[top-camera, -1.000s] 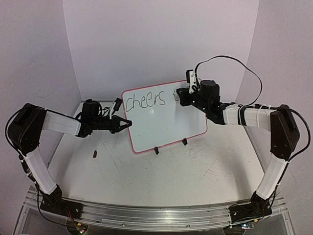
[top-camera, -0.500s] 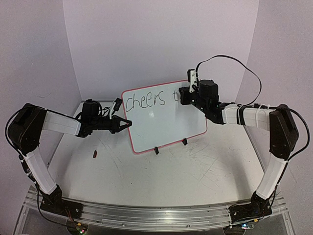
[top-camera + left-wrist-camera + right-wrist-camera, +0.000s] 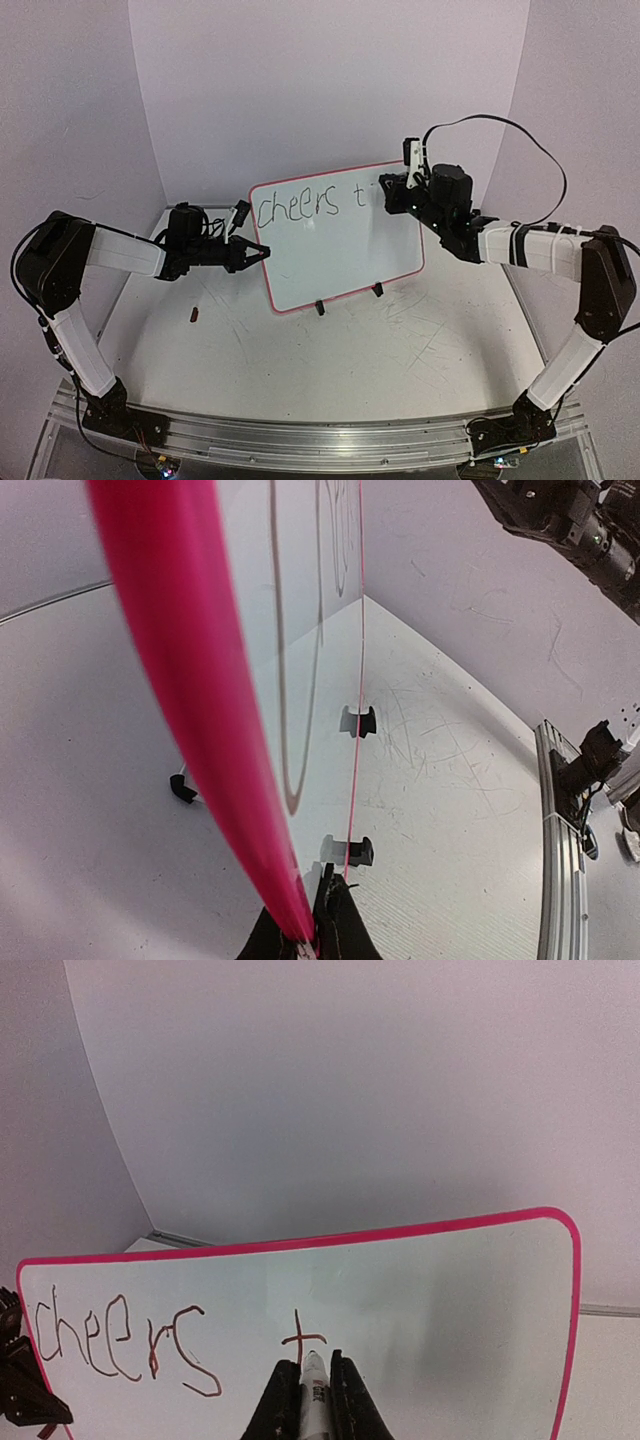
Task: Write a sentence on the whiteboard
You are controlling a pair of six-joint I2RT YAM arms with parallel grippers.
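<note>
A: Where is the whiteboard?
B: Upright mid-table. The left gripper pinches its left rim; the right gripper is closed on a marker beside the "t" of the sentence.
A: Risk?
B: Pressing hard may tip the board, I think, and spoil letters.

Whiteboard edge-on, jaws pinching pink rim, 2 black feet

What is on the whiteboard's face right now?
On the whiteboard, black lettering reads "cheers", then a lone "t". In the wrist view, the right pincer and its marker cover the board just below that t.
</note>
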